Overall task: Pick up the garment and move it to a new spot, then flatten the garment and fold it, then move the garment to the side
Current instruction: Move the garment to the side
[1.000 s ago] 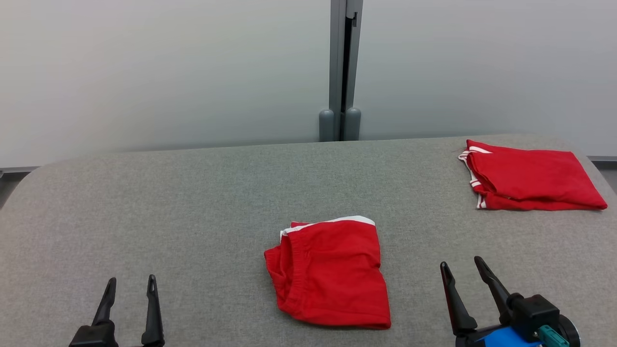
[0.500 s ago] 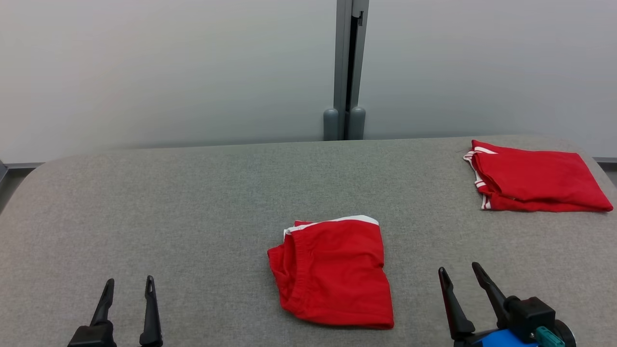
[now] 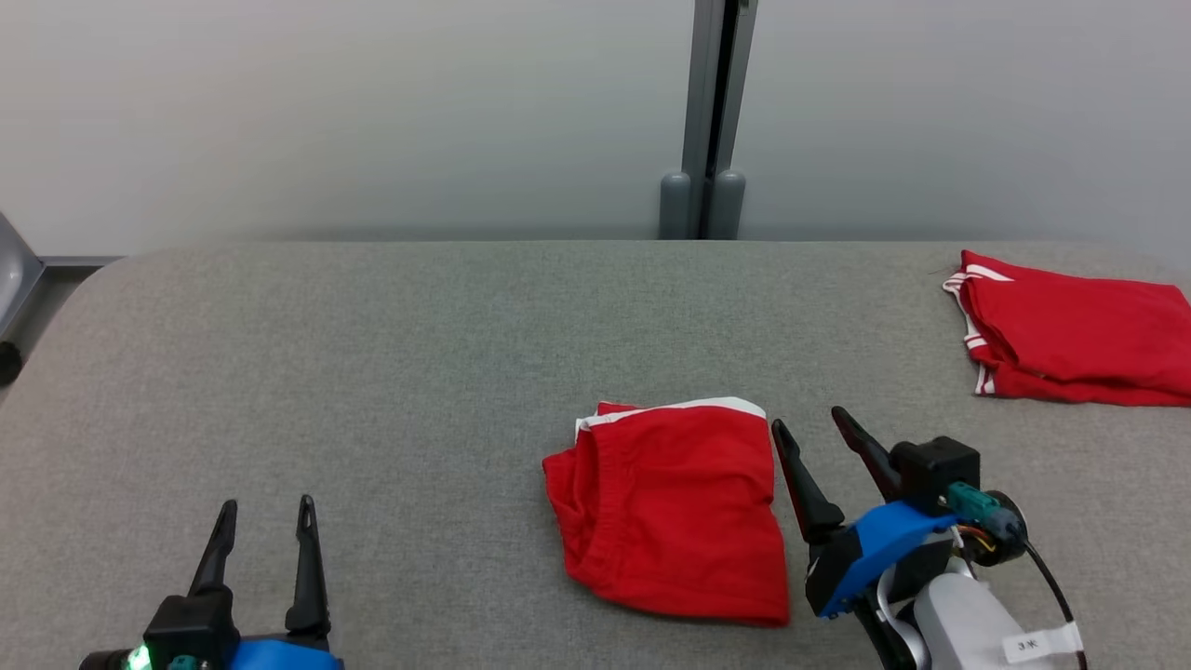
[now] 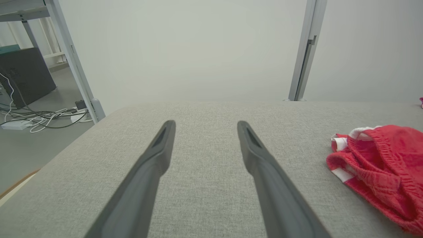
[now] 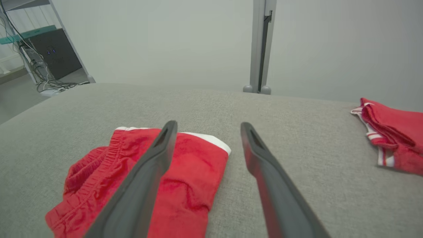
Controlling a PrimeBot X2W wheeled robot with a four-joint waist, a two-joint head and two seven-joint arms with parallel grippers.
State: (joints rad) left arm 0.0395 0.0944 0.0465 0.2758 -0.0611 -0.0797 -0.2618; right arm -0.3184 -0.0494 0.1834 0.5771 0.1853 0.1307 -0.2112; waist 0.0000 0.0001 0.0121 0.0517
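A folded red garment (image 3: 675, 507) with white trim lies near the middle of the grey padded table (image 3: 372, 372); it also appears as red cloth (image 5: 185, 172) in the right wrist view and at the right edge (image 4: 383, 165) of the left wrist view. My right gripper (image 3: 808, 419) stands open just right of the garment, its left finger over the cloth's right edge, nothing between the fingers. My left gripper (image 3: 265, 507) is open at the lower left, well left of the garment, above bare table.
A second folded red garment (image 3: 1075, 340) with white stripes lies at the table's far right edge. A grey post (image 3: 712, 121) stands against the pale wall behind. Cables and a dark box (image 4: 23, 76) sit on the floor off the left side.
My right gripper has moved up and left to the garment's right edge, and its arm now shows. The camera has shifted, sliding the scene rightward. The garment lies as before.
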